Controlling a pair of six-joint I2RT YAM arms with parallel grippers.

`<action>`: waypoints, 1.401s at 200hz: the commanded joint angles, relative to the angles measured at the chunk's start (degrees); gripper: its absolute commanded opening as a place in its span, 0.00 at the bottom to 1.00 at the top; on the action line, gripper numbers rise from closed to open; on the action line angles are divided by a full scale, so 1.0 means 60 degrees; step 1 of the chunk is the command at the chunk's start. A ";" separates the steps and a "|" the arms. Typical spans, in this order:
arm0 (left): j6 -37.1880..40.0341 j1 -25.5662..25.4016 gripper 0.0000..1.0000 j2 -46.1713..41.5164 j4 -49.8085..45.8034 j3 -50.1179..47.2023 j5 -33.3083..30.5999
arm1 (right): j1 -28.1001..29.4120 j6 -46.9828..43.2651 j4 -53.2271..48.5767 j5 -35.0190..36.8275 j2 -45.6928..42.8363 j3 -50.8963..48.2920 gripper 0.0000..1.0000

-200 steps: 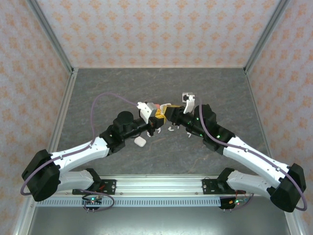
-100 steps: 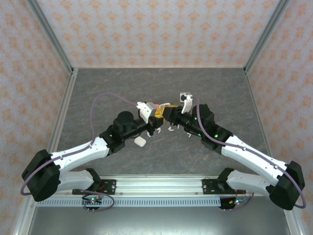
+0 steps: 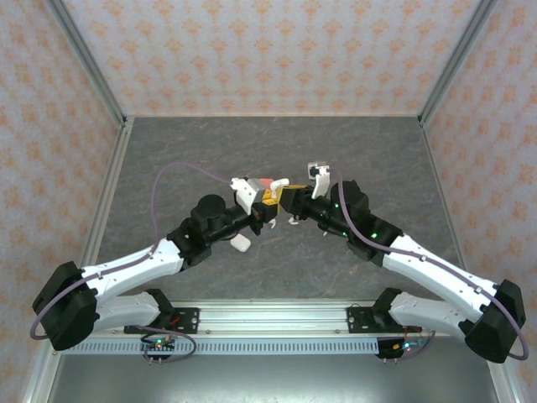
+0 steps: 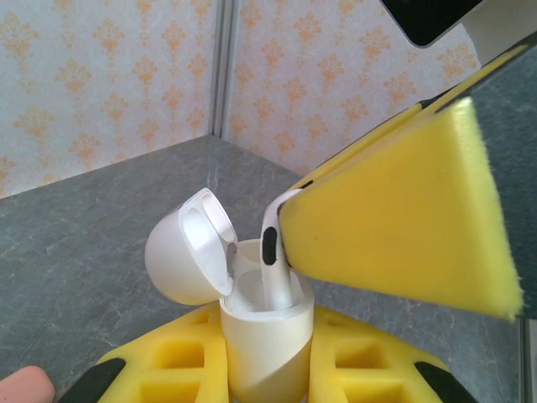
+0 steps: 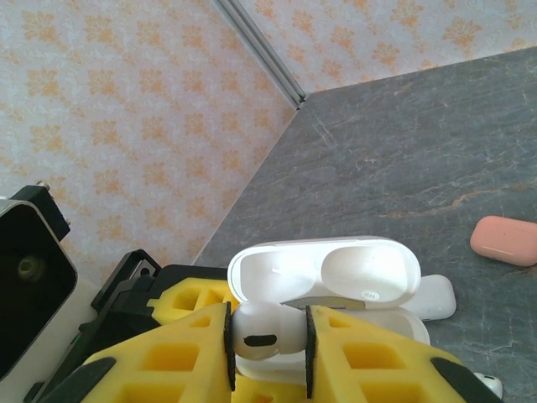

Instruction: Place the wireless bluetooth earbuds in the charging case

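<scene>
My left gripper (image 4: 264, 369) is shut on a white charging case (image 4: 264, 336), held upright above the table with its lid (image 4: 189, 248) swung open. My right gripper (image 5: 268, 340) is shut on a white earbud (image 5: 267, 329), gripping its bulb between the yellow foam fingers (image 5: 168, 361). In the left wrist view the earbud's stem (image 4: 277, 269) reaches down into the case's open well. The two grippers meet tip to tip over the middle of the table, the left gripper (image 3: 262, 204) next to the right gripper (image 3: 285, 200).
A coral-pink case (image 5: 506, 239) and another white case (image 5: 438, 298) lie on the grey table (image 3: 210, 151) beyond the grippers. A white case (image 3: 242, 243) sits under the left arm. Loose white earbuds (image 3: 294, 220) lie below the right gripper.
Both grippers have barely moved, the earbud staying over the case. Neither grip has changed.
</scene>
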 commanded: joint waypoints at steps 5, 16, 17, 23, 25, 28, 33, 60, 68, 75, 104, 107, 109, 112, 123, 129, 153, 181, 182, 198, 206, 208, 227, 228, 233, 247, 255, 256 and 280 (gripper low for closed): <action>0.0082 -0.0022 0.00 -0.0356 0.0616 0.0004 -0.0374 | 0.0072 0.0019 -0.0727 -0.0107 -0.0068 -0.0082 0.27; 0.0082 -0.0023 0.00 -0.0349 0.0620 0.0021 -0.0321 | 0.0072 0.0026 -0.0728 -0.0122 -0.0021 -0.0046 0.27; 0.0089 -0.0015 0.00 -0.0351 0.0617 0.0023 -0.0313 | 0.0072 0.0028 -0.0729 -0.0122 -0.0003 -0.0046 0.27; 0.0083 -0.0022 0.00 -0.0340 0.0623 0.0026 -0.0277 | 0.0072 0.0030 -0.0730 -0.0150 0.0032 0.0005 0.27; 0.0090 -0.0022 0.00 -0.0332 0.0623 0.0030 -0.0272 | 0.0072 0.0030 -0.0730 -0.0166 0.0061 0.0016 0.27; 0.0096 -0.0030 0.00 -0.0326 0.0626 0.0039 -0.0248 | 0.0072 0.0015 -0.0719 -0.0179 0.0076 0.0052 0.27; 0.0093 -0.0023 0.00 -0.0325 0.0621 0.0054 -0.0220 | 0.0072 0.0014 -0.0696 -0.0230 0.0132 0.0091 0.27; 0.0126 -0.0022 0.00 -0.0270 0.0577 0.0091 -0.0054 | 0.0072 -0.0009 -0.0684 -0.0411 0.0410 0.0302 0.27; 0.0130 -0.0020 0.00 -0.0252 0.0562 0.0113 -0.0039 | 0.0072 -0.0027 -0.0686 -0.0451 0.0485 0.0346 0.27; 0.0141 -0.0022 0.00 -0.0225 0.0557 0.0126 -0.0016 | 0.0072 -0.0021 -0.0694 -0.0473 0.0530 0.0373 0.27; 0.0162 -0.0024 0.00 -0.0203 0.0555 0.0129 0.0000 | 0.0072 -0.0002 -0.0795 -0.0517 0.0642 0.0448 0.27; 0.0169 -0.0022 0.00 -0.0191 0.0559 0.0138 0.0008 | 0.0064 -0.0002 -0.0804 -0.0507 0.0642 0.0455 0.28; 0.0170 -0.0030 0.00 -0.0196 0.0556 0.0142 0.0011 | 0.0070 0.0000 -0.0815 -0.0504 0.0653 0.0464 0.28; 0.0170 -0.0025 0.00 -0.0201 0.0577 0.0143 0.0004 | 0.0071 -0.0007 -0.0831 -0.0496 0.0649 0.0474 0.28; 0.0176 -0.0024 0.00 -0.0198 0.0586 0.0143 0.0037 | 0.0071 -0.0008 -0.0954 -0.0440 0.0685 0.0558 0.29; 0.0163 -0.0022 0.00 -0.0204 0.0596 0.0136 0.0035 | 0.0072 -0.0011 -0.1000 -0.0434 0.0700 0.0603 0.30; 0.0122 -0.0022 0.00 -0.0179 0.0658 0.0114 0.0059 | 0.0071 -0.0080 -0.1187 -0.0415 0.0788 0.0785 0.32; 0.0055 -0.0022 0.00 -0.0196 0.0735 0.0028 0.0036 | 0.0072 -0.0123 -0.1324 -0.0413 0.0862 0.0990 0.37; 0.0054 -0.0015 0.00 -0.0194 0.0740 0.0027 0.0026 | 0.0072 -0.0120 -0.1335 -0.0404 0.0862 0.0992 0.37; 0.0038 -0.0022 0.00 -0.0211 0.0751 -0.0010 0.0007 | 0.0072 -0.0160 -0.1386 -0.0340 0.0857 0.1095 0.40; 0.0026 -0.0026 0.00 -0.0242 0.0760 -0.0047 0.0001 | 0.0072 -0.0198 -0.1438 -0.0309 0.0847 0.1160 0.42; 0.0024 -0.0023 0.00 -0.0242 0.0767 -0.0047 0.0002 | 0.0072 -0.0203 -0.1464 -0.0301 0.0847 0.1186 0.42; 0.0035 -0.0022 0.00 -0.0301 0.0750 -0.0091 -0.0042 | 0.0072 -0.0349 -0.1725 -0.0165 0.0796 0.1394 0.46; 0.0036 -0.0022 0.00 -0.0306 0.0755 -0.0098 -0.0049 | 0.0072 -0.0357 -0.1740 -0.0151 0.0785 0.1406 0.47; 0.0038 -0.0026 0.00 -0.0316 0.0741 -0.0105 -0.0070 | 0.0072 -0.0405 -0.1838 -0.0084 0.0742 0.1476 0.48; 0.0070 -0.0024 0.00 -0.0379 0.0675 -0.0148 -0.0150 | 0.0072 -0.0587 -0.2274 0.0209 0.0579 0.1697 0.52; 0.0093 -0.0022 0.00 -0.0419 0.0636 -0.0178 -0.0173 | 0.0072 -0.0711 -0.2605 0.0406 0.0466 0.1850 0.55; 0.0095 -0.0022 0.00 -0.0423 0.0632 -0.0178 -0.0173 | 0.0072 -0.0743 -0.2627 0.0442 0.0459 0.1869 0.55; 0.0184 -0.0024 0.00 -0.0569 0.0451 -0.0279 -0.0283 | 0.0021 -0.1116 -0.3778 0.1192 0.0071 0.2267 0.62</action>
